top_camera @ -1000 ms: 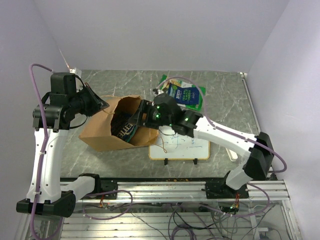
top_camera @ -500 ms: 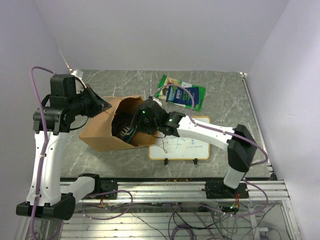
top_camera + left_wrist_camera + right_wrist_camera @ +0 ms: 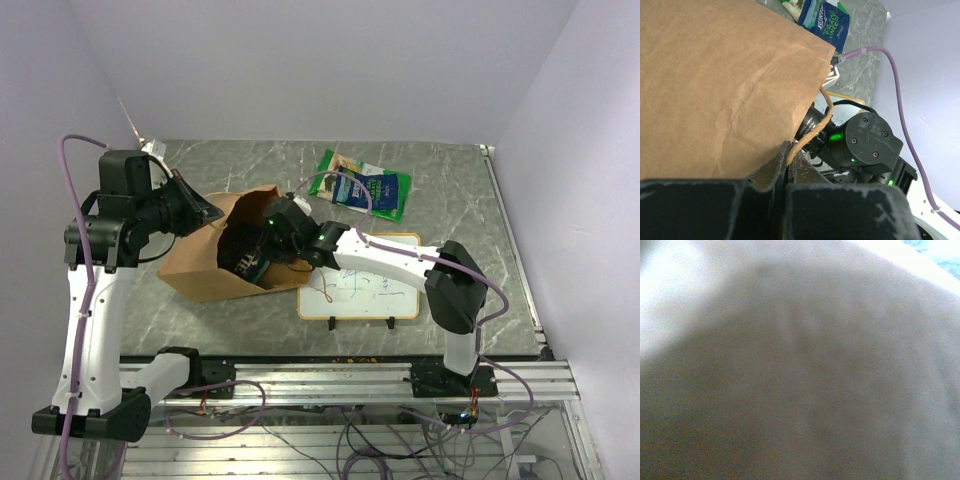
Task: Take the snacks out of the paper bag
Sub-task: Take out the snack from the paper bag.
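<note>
The brown paper bag (image 3: 200,268) lies on its side with its mouth facing right. My left gripper (image 3: 207,213) holds the upper rim; in the left wrist view its jaws (image 3: 788,151) are shut on the twisted string handle (image 3: 826,111). My right gripper (image 3: 256,246) reaches into the bag's mouth, where its fingertips are hidden. A dark snack packet (image 3: 250,266) shows inside beside it. The right wrist view is only a brown blur. Green and blue snack packets (image 3: 366,188) lie on the table behind, and also show in the left wrist view (image 3: 826,22).
A framed whiteboard (image 3: 365,292) lies just right of the bag, under my right forearm. The marble table's near edge meets an aluminium rail (image 3: 330,378). Walls close in the back and the right side.
My right arm has pushed left, deeper into the bag's mouth, and its gripper now hides more of the dark packets. The left gripper has kept its hold on the handle.
</note>
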Controlling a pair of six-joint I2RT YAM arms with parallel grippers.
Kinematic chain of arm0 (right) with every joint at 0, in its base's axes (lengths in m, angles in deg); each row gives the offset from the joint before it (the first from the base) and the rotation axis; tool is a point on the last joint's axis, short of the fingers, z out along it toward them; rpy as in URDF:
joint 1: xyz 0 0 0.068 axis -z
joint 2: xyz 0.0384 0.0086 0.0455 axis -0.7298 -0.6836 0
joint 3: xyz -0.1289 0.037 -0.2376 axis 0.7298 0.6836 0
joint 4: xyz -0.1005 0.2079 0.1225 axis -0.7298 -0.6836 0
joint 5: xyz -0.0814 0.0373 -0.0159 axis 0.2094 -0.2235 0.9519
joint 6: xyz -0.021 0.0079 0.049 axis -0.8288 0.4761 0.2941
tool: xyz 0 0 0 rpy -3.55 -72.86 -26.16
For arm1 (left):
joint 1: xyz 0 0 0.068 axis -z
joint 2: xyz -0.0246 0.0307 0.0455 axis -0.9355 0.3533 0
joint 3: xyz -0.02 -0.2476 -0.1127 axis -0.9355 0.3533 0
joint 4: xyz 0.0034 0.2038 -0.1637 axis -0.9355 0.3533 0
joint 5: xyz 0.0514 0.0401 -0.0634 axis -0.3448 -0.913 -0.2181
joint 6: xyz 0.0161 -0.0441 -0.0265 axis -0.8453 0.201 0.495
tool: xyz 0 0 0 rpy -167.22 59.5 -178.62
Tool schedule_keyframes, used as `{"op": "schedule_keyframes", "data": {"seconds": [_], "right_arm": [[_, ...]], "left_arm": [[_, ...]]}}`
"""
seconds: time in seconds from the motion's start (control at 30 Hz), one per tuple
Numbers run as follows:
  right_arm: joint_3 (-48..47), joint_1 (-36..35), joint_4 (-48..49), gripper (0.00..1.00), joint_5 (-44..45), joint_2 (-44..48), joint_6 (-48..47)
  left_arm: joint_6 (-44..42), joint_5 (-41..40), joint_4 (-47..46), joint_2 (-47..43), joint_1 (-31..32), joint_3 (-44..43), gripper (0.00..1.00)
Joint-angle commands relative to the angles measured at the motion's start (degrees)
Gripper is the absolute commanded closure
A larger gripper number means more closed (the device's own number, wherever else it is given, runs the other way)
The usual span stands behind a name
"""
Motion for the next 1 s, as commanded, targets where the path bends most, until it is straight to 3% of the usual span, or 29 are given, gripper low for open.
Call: {"op": "schedule_keyframes", "data": {"seconds": [0.0, 0.03, 0.33, 0.57, 0.77, 0.97], "right_arm": [[-1.7, -0.3, 1.6, 0.95, 0.2, 1.1, -3.4], [-2.1, -0.3, 1.4, 1.00, 0.0, 1.6, -4.5], [-1.2, -0.1, 3.3, 1.00, -3.2, 11.4, -14.5], [-0.3, 2.6, 4.4, 1.00, -11.4, 18.0, -22.1], [1.7, 8.0, 5.9, 1.00, -19.1, 25.6, -30.2], [1.4, 18.0, 5.8, 1.00, -23.4, 31.4, -33.7]], "left_arm": [[-1.2, -0.6, 0.7, -1.7, -0.7, -0.5, 0.93], [-1.4, -1.1, 0.8, -1.9, -0.7, -0.5, 0.93], [-5.2, -9.1, 4.3, -0.4, -0.7, -5.3, 0.93], [-5.4, -10.8, 4.1, 0.1, -0.7, -5.8, 0.93], [-5.5, -11.9, 3.7, 0.7, -0.7, -5.6, 0.93], [-5.5, -13.7, 3.7, 1.0, -0.7, -5.1, 0.93]]}}
